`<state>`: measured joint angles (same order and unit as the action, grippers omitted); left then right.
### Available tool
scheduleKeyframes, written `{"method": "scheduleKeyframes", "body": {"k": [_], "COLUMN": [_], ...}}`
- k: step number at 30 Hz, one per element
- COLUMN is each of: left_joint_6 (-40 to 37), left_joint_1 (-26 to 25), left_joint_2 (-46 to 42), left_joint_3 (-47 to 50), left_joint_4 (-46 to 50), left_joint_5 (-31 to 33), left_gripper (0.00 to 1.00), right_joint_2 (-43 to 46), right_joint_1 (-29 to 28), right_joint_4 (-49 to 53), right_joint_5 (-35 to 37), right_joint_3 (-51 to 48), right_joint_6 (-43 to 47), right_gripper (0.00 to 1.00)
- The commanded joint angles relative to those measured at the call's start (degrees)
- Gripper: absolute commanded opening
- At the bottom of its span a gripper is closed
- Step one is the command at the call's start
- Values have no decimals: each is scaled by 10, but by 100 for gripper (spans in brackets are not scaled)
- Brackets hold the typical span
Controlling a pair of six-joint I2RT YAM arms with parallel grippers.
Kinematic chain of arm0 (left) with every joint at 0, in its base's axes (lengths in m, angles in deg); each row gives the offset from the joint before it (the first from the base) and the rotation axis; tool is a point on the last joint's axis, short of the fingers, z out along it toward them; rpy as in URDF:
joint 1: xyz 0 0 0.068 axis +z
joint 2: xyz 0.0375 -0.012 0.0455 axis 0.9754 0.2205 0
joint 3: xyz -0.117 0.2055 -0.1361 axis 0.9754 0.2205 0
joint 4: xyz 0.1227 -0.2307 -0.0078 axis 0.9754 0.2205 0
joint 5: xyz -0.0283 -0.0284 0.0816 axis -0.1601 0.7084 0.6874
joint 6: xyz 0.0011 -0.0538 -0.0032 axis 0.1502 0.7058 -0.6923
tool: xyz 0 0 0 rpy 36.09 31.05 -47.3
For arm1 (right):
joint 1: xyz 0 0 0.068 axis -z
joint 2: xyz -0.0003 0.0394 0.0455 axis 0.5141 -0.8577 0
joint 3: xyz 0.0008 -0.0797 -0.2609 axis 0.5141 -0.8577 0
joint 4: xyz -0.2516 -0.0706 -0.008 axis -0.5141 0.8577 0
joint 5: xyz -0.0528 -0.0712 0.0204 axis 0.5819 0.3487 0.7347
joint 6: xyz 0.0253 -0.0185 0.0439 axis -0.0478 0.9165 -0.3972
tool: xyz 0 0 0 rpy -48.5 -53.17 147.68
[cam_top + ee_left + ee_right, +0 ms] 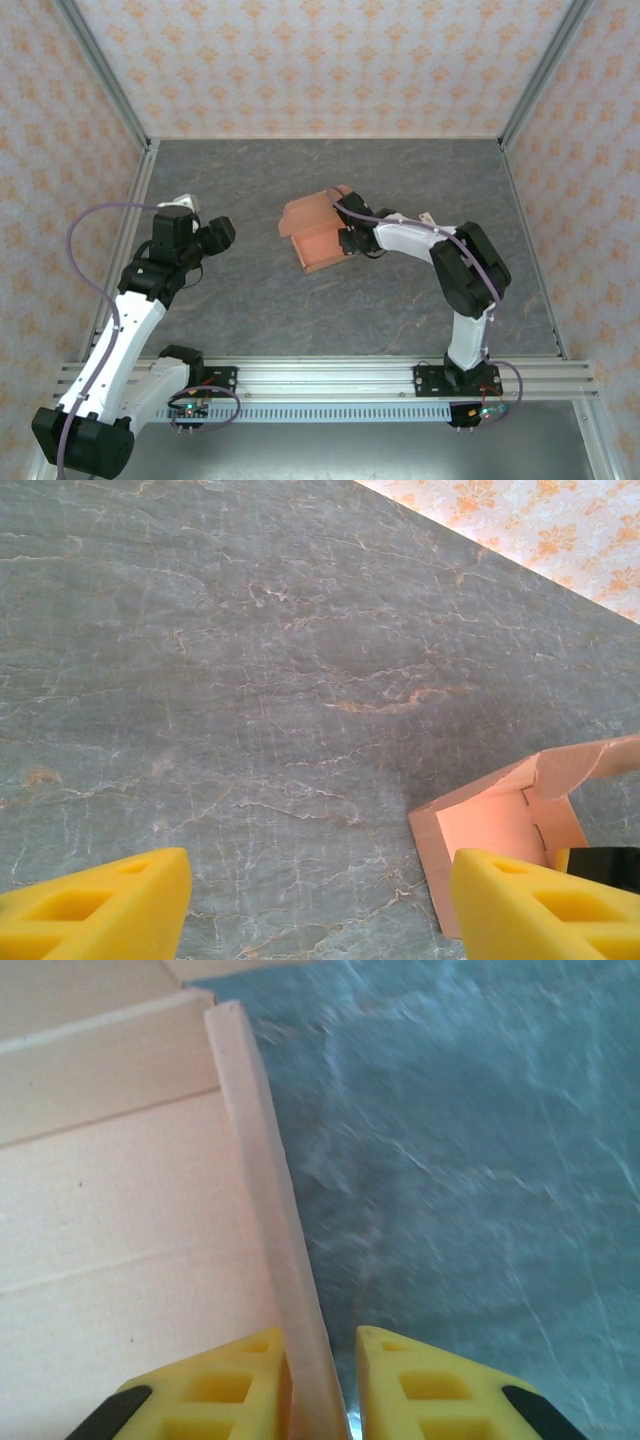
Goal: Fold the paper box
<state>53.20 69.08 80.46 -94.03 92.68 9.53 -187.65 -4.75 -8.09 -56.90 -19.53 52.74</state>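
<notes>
The thin salmon-orange paper box (318, 232), flaps half raised, sits just right of centre on the grey stone-patterned counter (400, 180); the right pincer (346, 241) straddles one upright side wall (270, 1210); the left pincer (222, 232), spread wide and empty, hovers well apart on the left; folding looks midway; next, the left should press a loose flap inward.

Bright even light, soft shadows, right-wrist blur

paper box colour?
Salmon-orange paper box, clearest in the top external view.
</notes>
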Motion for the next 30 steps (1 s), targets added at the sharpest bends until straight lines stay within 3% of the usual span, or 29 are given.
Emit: {"method": "scheduleKeyframes", "body": {"k": [1,10,19,25,30], "left_joint_6": [-7,-4,-3,-23,-32], "left_joint_1": [4,2,-28,-129,-171], "left_joint_2": [-3,11,12,34,75], "left_joint_3": [15,29,52,41,19], "left_joint_4": [-24,-49,-114,-169,-188], "left_joint_5": [-9,-17,-65,-64,-67], "left_gripper": [70,70,70,70,70], "right_joint_2": [44,115,216,315,283], "right_joint_1": [1,-4,19,122,235], "right_joint_4": [-26,-106,-61,18,70], "right_joint_5": [3,-57,4,29,50], "right_joint_3": [-31,-109,-136,-152,-120], "right_joint_6": [-39,-106,-79,-36,25], "right_gripper": [25,42,53,58,61]}}
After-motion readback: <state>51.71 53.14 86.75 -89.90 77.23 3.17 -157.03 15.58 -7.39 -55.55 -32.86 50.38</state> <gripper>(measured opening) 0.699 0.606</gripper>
